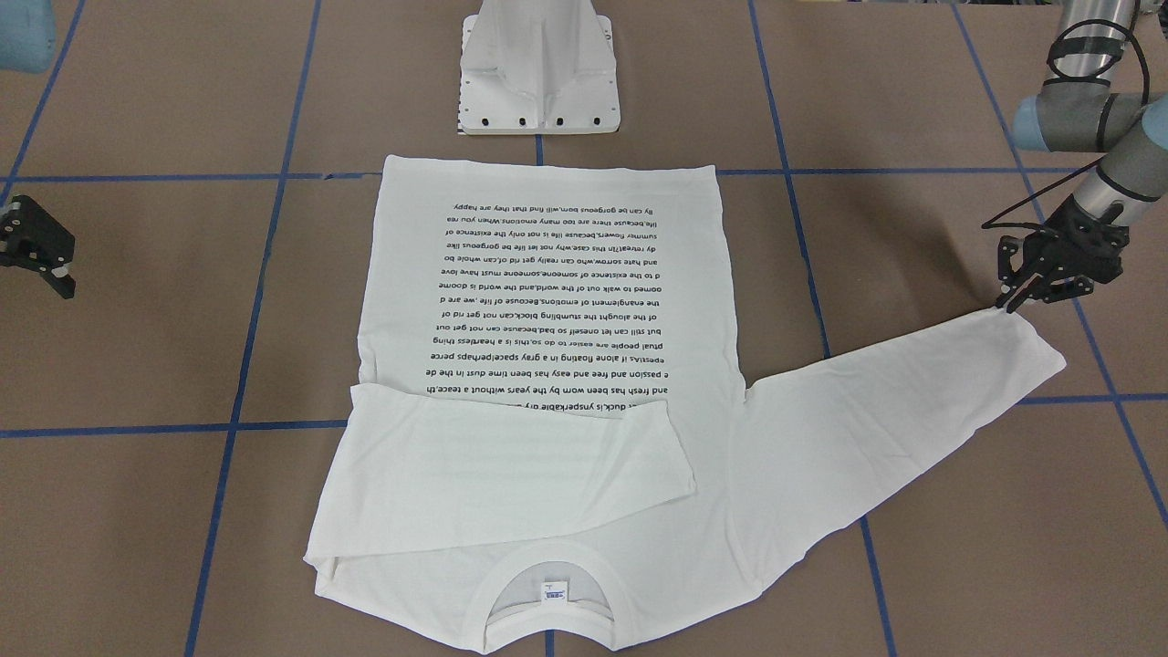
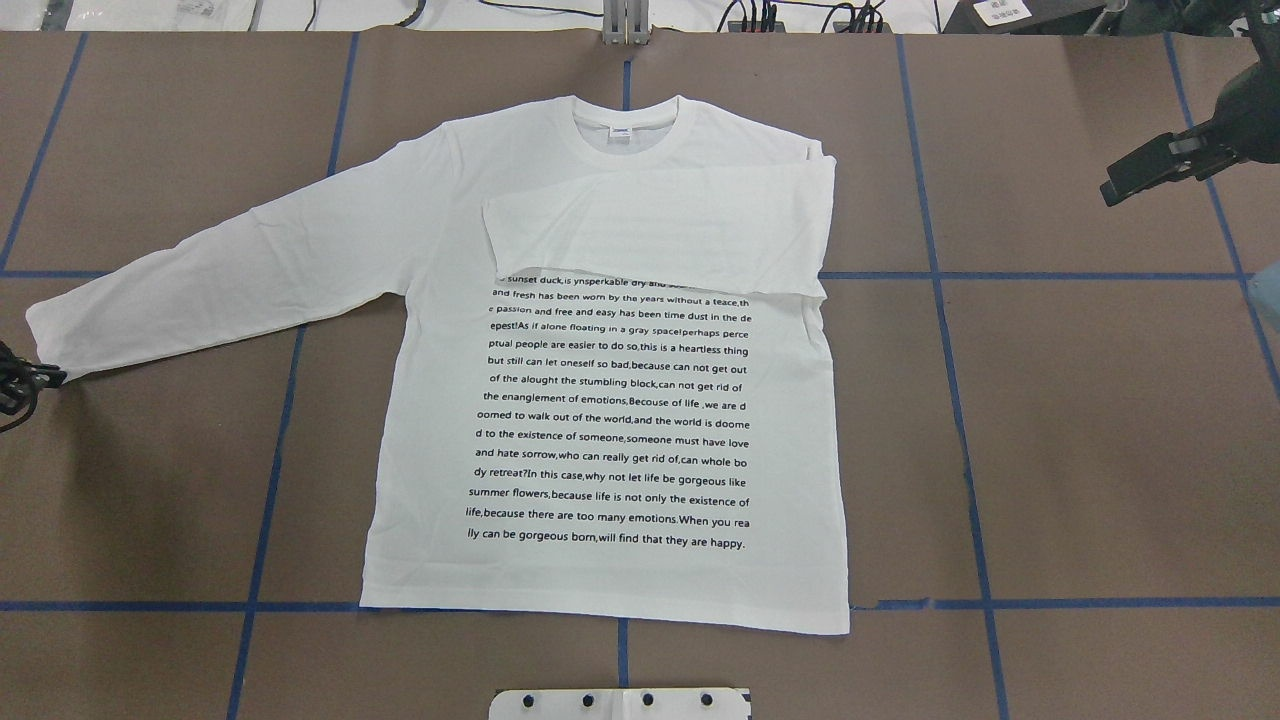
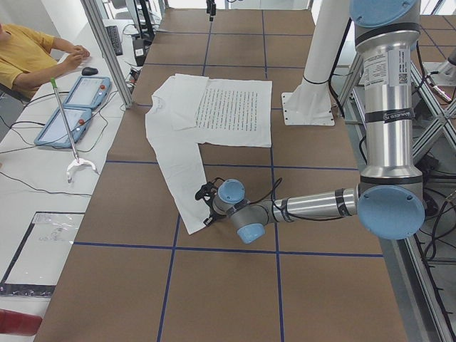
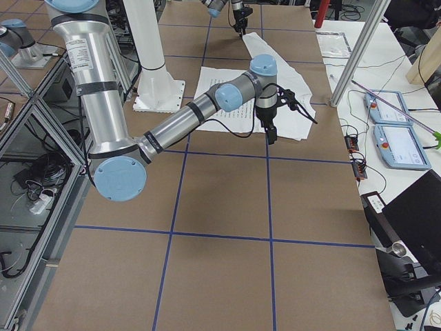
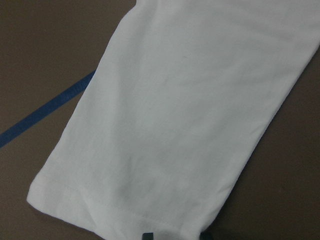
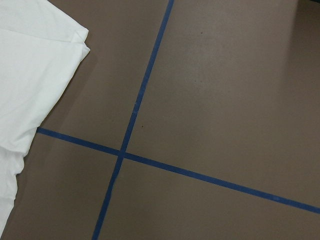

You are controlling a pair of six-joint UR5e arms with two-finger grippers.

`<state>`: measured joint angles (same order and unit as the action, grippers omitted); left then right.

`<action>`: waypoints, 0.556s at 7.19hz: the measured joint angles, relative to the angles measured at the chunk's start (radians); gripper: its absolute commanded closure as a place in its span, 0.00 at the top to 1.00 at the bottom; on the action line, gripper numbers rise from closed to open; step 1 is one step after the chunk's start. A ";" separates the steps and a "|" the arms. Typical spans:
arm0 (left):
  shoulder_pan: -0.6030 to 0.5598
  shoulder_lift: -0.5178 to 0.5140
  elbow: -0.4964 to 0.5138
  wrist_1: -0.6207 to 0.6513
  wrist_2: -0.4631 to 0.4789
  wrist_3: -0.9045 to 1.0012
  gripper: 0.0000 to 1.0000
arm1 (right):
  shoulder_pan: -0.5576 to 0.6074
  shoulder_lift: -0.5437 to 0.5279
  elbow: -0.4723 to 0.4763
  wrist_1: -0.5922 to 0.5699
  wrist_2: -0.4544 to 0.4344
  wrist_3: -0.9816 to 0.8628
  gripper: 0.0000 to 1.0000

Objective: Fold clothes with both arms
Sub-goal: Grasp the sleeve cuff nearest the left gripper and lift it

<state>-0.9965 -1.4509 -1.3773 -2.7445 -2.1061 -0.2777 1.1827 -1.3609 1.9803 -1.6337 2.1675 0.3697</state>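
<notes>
One white long-sleeved T-shirt (image 2: 600, 400) with two sleeves lies on one brown desk (image 2: 1050, 450). There are two robot arms, the left arm (image 3: 313, 205) and the right arm (image 4: 186, 117), each with one gripper of two fingers: the left gripper (image 1: 1015, 299) and the right gripper (image 2: 1120, 185). One white pedestal base (image 1: 538, 82), two blue-edged tablets (image 3: 87, 92) (image 3: 63, 127) and one person (image 3: 25, 53) complete the count.

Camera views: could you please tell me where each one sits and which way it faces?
Front-facing: across the table, facing the robot; base, left gripper and right gripper show.
Overhead: above the table on the robot's side, looking down on the T-shirt; grippers at the edges.
Exterior left: table's end; left arm near.
Exterior right: opposite end; right arm near.
Left wrist: down on the sleeve cuff.
Right wrist: down on the table; no arm.
Shared: front-facing and overhead show the whole T-shirt from opposite sides.
</notes>
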 measured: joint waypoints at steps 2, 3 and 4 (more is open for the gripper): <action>-0.001 0.000 -0.008 -0.012 -0.004 0.000 0.00 | 0.000 0.000 0.000 0.000 0.000 0.001 1.00; -0.002 -0.001 -0.025 -0.014 -0.015 -0.001 0.00 | 0.000 0.000 0.001 0.000 0.000 0.002 1.00; -0.009 -0.006 -0.050 -0.013 -0.037 -0.003 0.00 | 0.000 0.001 0.001 0.000 0.000 0.003 1.00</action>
<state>-1.0055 -1.4573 -1.4272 -2.7572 -2.1435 -0.2811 1.1827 -1.3602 1.9816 -1.6337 2.1675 0.3725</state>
